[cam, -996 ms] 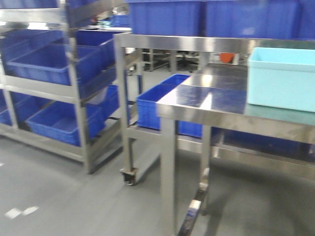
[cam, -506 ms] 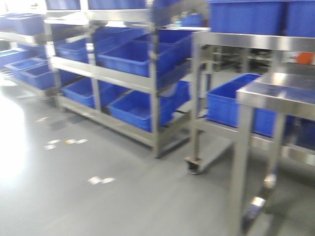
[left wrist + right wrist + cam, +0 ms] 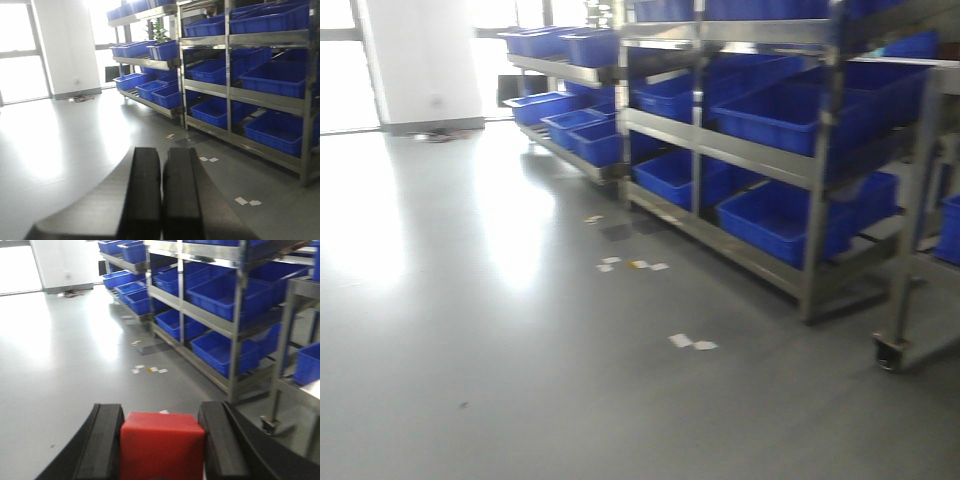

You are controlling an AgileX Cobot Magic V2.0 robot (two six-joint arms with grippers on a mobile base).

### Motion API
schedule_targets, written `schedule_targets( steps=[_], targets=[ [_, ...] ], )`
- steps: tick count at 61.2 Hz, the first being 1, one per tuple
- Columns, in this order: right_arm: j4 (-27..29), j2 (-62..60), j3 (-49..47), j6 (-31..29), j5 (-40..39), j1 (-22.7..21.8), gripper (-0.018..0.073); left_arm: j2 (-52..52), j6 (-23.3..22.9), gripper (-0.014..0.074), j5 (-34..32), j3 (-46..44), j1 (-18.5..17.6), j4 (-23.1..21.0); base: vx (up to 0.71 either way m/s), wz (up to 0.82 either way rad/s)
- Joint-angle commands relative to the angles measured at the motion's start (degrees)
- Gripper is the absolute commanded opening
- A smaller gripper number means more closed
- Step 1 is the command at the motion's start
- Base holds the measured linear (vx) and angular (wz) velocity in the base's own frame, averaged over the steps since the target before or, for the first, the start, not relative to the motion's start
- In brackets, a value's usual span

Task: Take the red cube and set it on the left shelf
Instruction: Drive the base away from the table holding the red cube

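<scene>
Right gripper (image 3: 162,437): clamped on the red cube (image 3: 162,445), one black finger pressed against each side face; the cube sits square between them, its top face showing, carried above the floor (image 3: 65,355). Left gripper (image 3: 161,170): jaws drawn together with only a thin slit between the two black fingers (image 3: 145,190), nothing held. Left shelf (image 3: 760,165): stainless-steel rack with upright posts and flat rails, standing to the right in the front view and well apart from the cube; it also shows in the right wrist view (image 3: 205,315) and the left wrist view (image 3: 260,97). Blue crates (image 3: 780,215): deep-blue ribbed plastic, tilted forward on every tier, several per row. A further rack of the same kind stands behind, nearer the bright windows. Floor: smooth grey, glossy with glare. Paper scraps (image 3: 690,342): small white pieces scattered on the floor in front of the rack. Castor (image 3: 888,352): one wheel of a steel frame at the right edge.
</scene>
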Motion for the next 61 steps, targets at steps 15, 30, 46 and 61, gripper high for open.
schedule_targets(
  steps=[15, 30, 46, 61],
  targets=[
    [-0.63, 0.17, -1.67, -0.14, -5.43, -0.31, 0.0059, 0.40, 0.08, 0.0106, -4.75, 1.26, -0.25, -0.32, -0.17, 0.53],
    [-0.63, 0.17, -1.67, -0.14, -5.43, -0.31, 0.0059, 0.40, 0.08, 0.0106, -4.75, 1.26, -0.25, -0.32, -0.14, 0.57],
    [-0.63, 0.17, -1.67, -0.14, -5.43, -0.31, 0.0059, 0.40, 0.08, 0.0106, -4.75, 1.26, -0.25, -0.32, -0.12, 0.43],
    [-0.63, 0.17, -1.67, -0.14, -5.43, -0.31, 0.0059, 0.40, 0.08, 0.0106, -4.75, 1.26, -0.25, -0.32, -0.08, 0.33]
  ],
)
